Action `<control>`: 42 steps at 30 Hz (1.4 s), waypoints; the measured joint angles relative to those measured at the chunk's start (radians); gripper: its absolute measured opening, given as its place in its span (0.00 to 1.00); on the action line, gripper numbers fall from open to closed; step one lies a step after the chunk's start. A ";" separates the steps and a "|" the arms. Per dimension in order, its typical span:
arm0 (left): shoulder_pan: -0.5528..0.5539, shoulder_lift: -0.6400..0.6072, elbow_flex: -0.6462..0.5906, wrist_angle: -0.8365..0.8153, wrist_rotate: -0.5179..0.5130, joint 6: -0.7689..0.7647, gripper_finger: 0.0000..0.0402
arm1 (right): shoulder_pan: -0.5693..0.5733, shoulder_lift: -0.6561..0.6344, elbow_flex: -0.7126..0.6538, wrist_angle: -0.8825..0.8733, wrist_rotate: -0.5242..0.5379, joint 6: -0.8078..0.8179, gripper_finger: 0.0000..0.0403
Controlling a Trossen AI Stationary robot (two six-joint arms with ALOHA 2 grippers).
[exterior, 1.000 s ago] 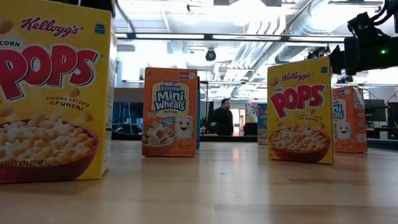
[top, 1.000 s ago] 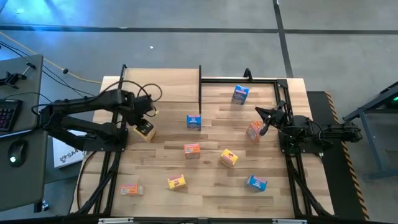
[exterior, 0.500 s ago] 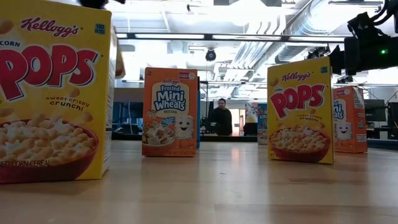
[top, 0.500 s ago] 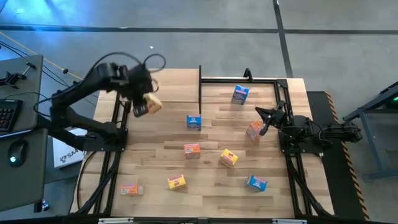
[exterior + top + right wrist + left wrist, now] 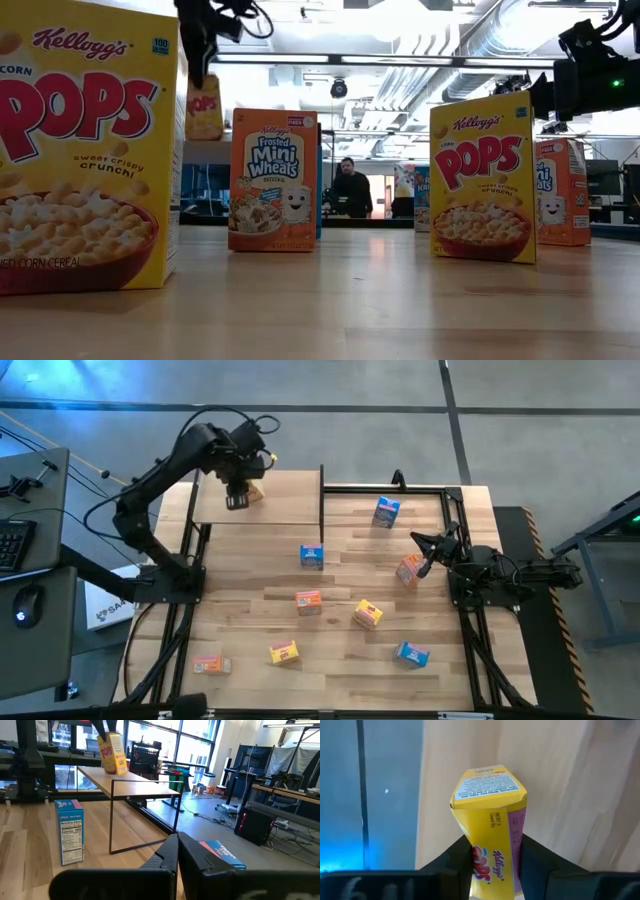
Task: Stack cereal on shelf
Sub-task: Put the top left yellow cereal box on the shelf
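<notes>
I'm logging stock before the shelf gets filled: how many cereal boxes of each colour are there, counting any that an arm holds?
Yellow boxes: 3, counting the yellow box in the left gripper
Blue boxes: 3
Orange boxes: 3
Total: 9

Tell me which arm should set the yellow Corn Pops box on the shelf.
Left. Its gripper already grips the yellow Corn Pops box, tilted over the shelf. The right gripper rests shut across the table, holding nothing.
</notes>
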 joint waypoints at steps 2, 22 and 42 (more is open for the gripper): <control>0.022 0.003 0.000 0.000 -0.004 0.000 0.27 | 0.000 0.000 0.000 0.000 0.000 0.000 0.00; 0.075 0.003 -0.010 0.047 -0.041 -0.035 0.56 | 0.000 0.000 0.000 0.000 0.000 0.000 0.00; -0.072 -0.264 -0.108 0.105 0.085 -0.271 0.47 | 0.000 0.000 0.000 0.000 0.000 0.000 0.00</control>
